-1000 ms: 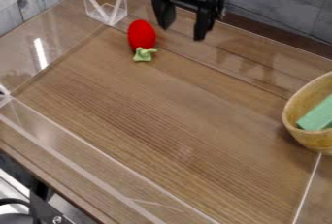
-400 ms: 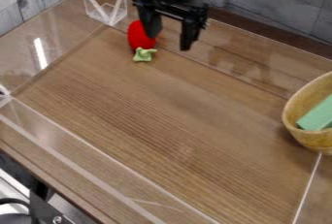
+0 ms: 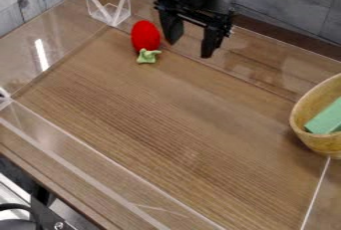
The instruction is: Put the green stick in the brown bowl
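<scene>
The green stick [image 3: 325, 118] lies inside the brown bowl [image 3: 309, 129] at the right edge of the table, partly cut off by the frame. My gripper [image 3: 192, 43] hangs at the far middle of the table with its two black fingers spread open and empty. It is far to the left of the bowl and just right of a red strawberry toy [image 3: 147, 38].
The strawberry toy has a green leaf piece [image 3: 148, 57] at its base. Clear acrylic walls [image 3: 40, 55] surround the wooden table top. A clear plastic stand [image 3: 107, 7] sits at the far left corner.
The gripper swung left toward the strawberry, then moved back right. It stayed open and empty. The green stick and bowl have not moved.
</scene>
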You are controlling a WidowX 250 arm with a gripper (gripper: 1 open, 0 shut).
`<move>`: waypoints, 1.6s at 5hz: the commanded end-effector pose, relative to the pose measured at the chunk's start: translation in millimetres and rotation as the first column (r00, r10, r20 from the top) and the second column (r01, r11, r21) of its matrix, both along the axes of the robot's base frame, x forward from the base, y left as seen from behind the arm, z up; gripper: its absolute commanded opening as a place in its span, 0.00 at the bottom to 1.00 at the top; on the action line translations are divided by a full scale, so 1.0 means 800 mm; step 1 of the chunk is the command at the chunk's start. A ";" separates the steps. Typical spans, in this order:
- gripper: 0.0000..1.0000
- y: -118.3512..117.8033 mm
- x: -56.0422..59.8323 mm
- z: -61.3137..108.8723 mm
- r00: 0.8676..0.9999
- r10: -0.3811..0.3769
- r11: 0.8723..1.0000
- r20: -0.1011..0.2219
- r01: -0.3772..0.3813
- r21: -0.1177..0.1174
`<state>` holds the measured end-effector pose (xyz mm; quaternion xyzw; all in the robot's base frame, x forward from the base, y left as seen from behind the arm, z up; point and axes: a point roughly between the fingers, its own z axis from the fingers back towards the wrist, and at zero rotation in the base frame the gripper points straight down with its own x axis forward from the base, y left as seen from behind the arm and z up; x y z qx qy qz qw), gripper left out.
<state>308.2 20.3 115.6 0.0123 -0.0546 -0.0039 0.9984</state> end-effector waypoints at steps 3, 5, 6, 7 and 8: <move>1.00 0.010 0.009 0.007 0.997 -0.026 1.000 0.078 0.024 0.019; 1.00 -0.005 0.024 0.009 0.996 0.002 1.000 0.085 -0.003 0.018; 1.00 -0.003 0.032 0.021 0.996 0.020 0.999 0.089 -0.022 0.031; 1.00 0.003 0.029 0.010 0.995 0.065 0.997 0.071 -0.067 0.028; 1.00 0.009 0.026 0.001 0.993 0.098 0.995 0.060 -0.100 0.029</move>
